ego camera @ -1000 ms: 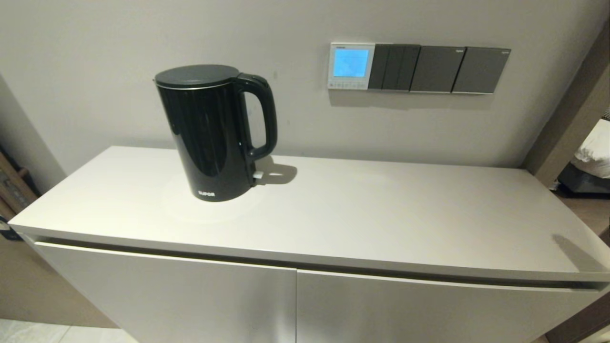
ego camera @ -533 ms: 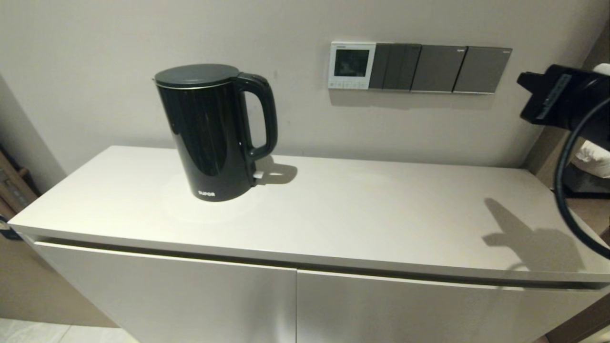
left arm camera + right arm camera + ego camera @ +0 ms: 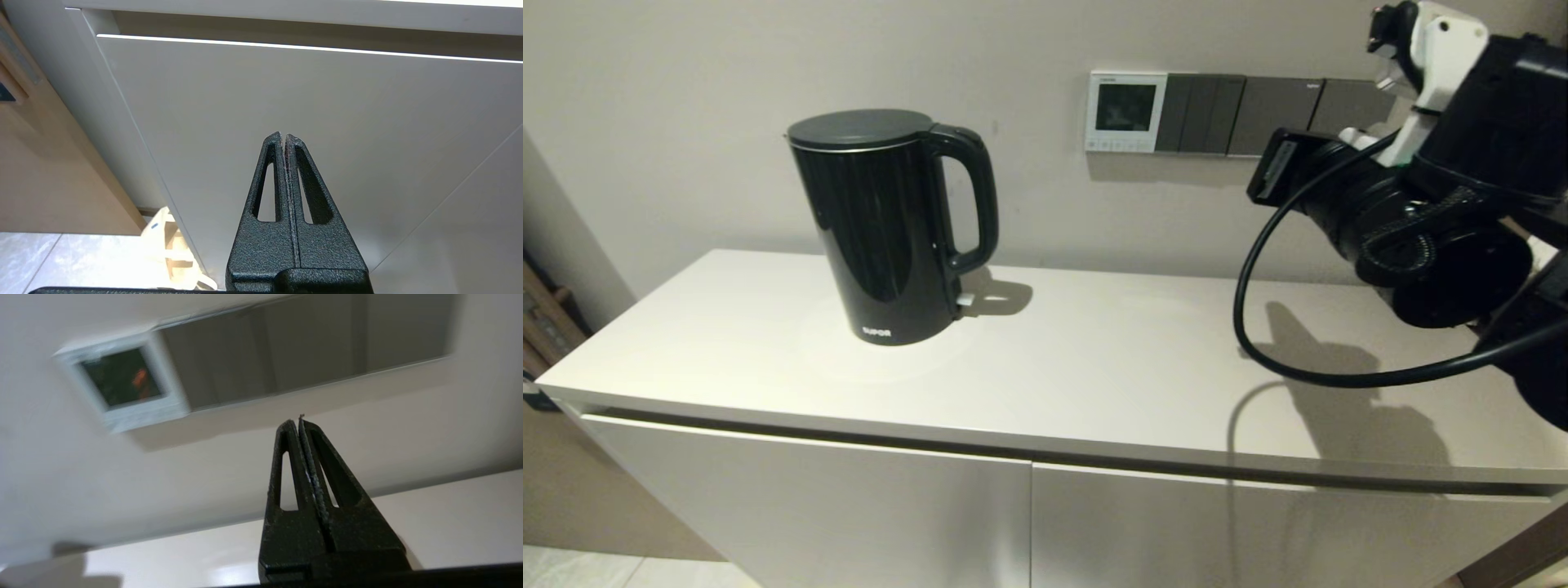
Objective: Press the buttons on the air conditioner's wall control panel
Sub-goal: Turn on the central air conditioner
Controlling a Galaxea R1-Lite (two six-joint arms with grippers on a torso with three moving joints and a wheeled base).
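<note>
Right gripper (image 3: 295, 421) hovering with jaws pressed closed and empty, apart from the wall, below the grey switches (image 3: 302, 347). Panel (image 3: 1125, 112) sitting beside them above the bench (image 3: 1094, 359), screen dark. Left gripper (image 3: 284, 136) hanging closed before the cabinet door (image 3: 327, 102).

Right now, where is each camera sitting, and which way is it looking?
Head view: up on the robot's head, looking down at the white cabinet, kettle and wall panel; the right arm shows.
Left wrist view: low, behind the shut left gripper, facing a cabinet door.
Right wrist view: behind the shut right gripper, facing the wall.
Shared: head and right wrist views both show the panel and dark switches.
</note>
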